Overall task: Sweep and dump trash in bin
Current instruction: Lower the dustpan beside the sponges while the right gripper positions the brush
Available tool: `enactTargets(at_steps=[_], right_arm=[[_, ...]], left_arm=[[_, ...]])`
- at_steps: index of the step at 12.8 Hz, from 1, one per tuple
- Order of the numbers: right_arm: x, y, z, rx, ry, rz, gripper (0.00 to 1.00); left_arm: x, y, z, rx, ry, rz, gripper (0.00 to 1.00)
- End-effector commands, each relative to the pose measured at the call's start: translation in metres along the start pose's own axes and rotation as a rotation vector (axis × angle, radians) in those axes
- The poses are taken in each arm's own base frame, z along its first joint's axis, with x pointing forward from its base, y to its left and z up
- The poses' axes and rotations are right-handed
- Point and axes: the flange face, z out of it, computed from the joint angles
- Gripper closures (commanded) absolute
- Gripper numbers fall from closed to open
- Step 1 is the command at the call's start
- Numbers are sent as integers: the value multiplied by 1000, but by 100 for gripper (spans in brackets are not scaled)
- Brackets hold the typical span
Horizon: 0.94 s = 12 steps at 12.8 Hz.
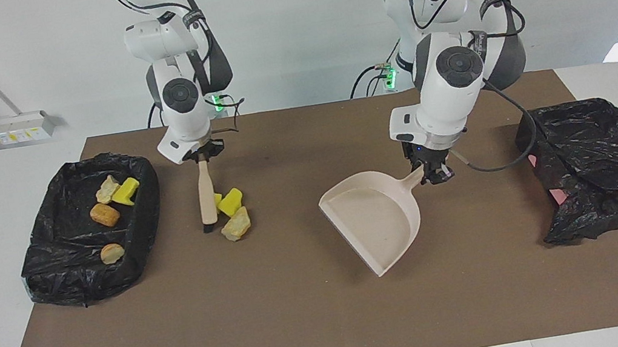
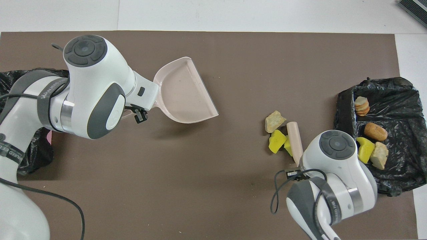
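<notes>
In the overhead view the left arm's housing partly hides the left pincer (image 1: 430,175) and the dustpan handle (image 1: 415,176). The right arm covers the brush's grip (image 1: 201,164) and part of the yellow trash (image 2: 276,141). The black bag (image 2: 20,80) runs off the picture's edge.
</notes>
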Motion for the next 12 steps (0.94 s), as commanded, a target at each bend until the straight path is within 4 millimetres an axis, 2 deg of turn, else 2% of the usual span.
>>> enactTargets(at_steps=[1, 2, 4, 6, 7, 8, 9, 10, 11, 12], right_arm=[[7, -36, -13, 77, 13, -24, 100], [7, -43, -14, 135, 8, -7, 100], [9, -66, -29, 173, 7, -21, 100], [7, -57, -51, 166, -11, -18, 100], [7, -50, -64, 157, -29, -20, 100], [9, -37, -70, 156, -46, -9, 100], [13, -22, -66, 129, -37, -3, 100], [14, -18, -61, 85, -36, -17, 100], [12, -23, -48, -13, -22, -51, 100], [14, -31, -43, -29, 10, -44, 100]], left_arm=[[14, 26, 20, 20, -36, 135, 100], [21, 42, 38, 20, -59, 169, 100], [17, 69, 57, 40, -42, 197, 100], [17, 92, 71, 59, -57, 243, 100], [26, 103, 75, 66, -70, 265, 100], [27, 106, 77, 64, -72, 259, 100], [29, 110, 77, 65, -72, 261, 100], [33, 121, 81, 61, -78, 277, 100], [33, 128, 81, 63, -73, 275, 100], [36, 133, 81, 67, -71, 267, 100]])
